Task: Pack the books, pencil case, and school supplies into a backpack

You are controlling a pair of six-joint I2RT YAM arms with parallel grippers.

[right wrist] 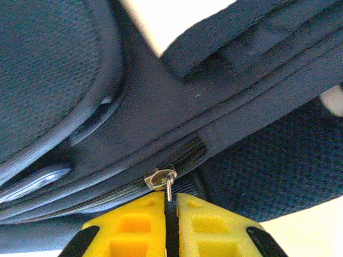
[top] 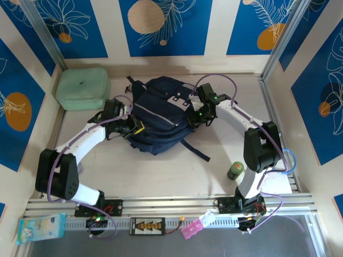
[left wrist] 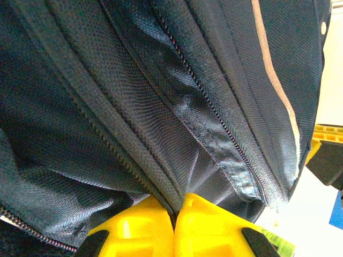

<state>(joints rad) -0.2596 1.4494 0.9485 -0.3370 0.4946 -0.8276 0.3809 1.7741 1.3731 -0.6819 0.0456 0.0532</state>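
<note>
Both arms elbow-out, wrists angled inward; left gripper clamped closed on a backpack fold, right gripper pinched closed on zipper pull at its fingertips.

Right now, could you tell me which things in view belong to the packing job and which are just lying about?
Job in hand:
backpack
zipper pull, pinched by the right gripper
left gripper, shut on the backpack's fabric

Lying about:
mint-green case
small green container
pink item by the front rail
</note>
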